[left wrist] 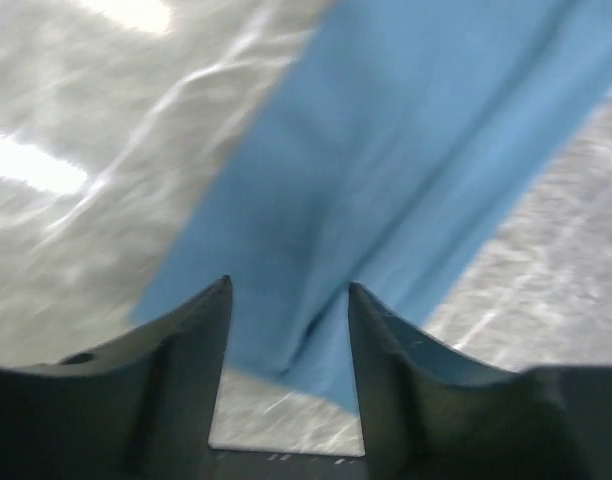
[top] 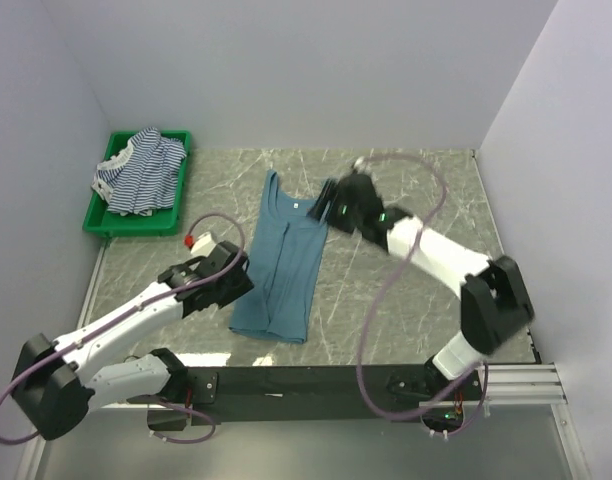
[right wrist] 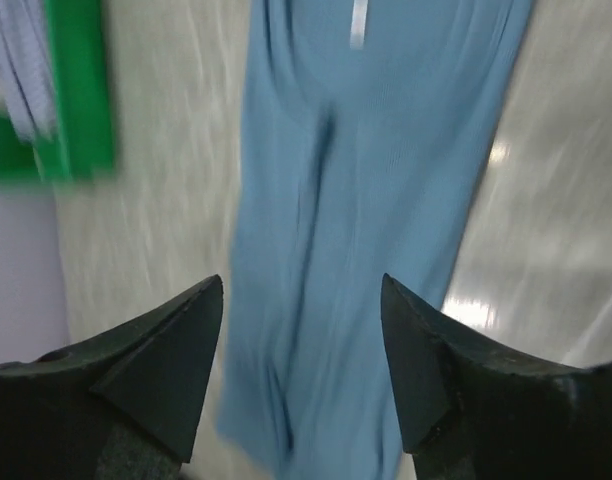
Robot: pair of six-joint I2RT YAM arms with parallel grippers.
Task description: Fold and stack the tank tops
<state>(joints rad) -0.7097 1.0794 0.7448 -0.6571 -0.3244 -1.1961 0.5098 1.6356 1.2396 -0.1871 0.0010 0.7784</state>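
L gripper (left wrist: 289, 290) fingers are held apart, nothing clamped, over teal top (top: 281, 265) at its lower left edge. R gripper (right wrist: 302, 285) fingers are likewise spread, empty, near its neckline. Teal top is laid as a narrow strip on table (top: 386, 290). Far left, striped tops (top: 141, 172) are heaped in green bin (top: 136, 228).

We see a grey marbled table (top: 406, 290). Two things lie directly on it: a teal tank top (top: 281, 265), folded into a long narrow strip near the middle with its straps toward the far wall, and a green bin (top: 136, 228) in the far left corner.
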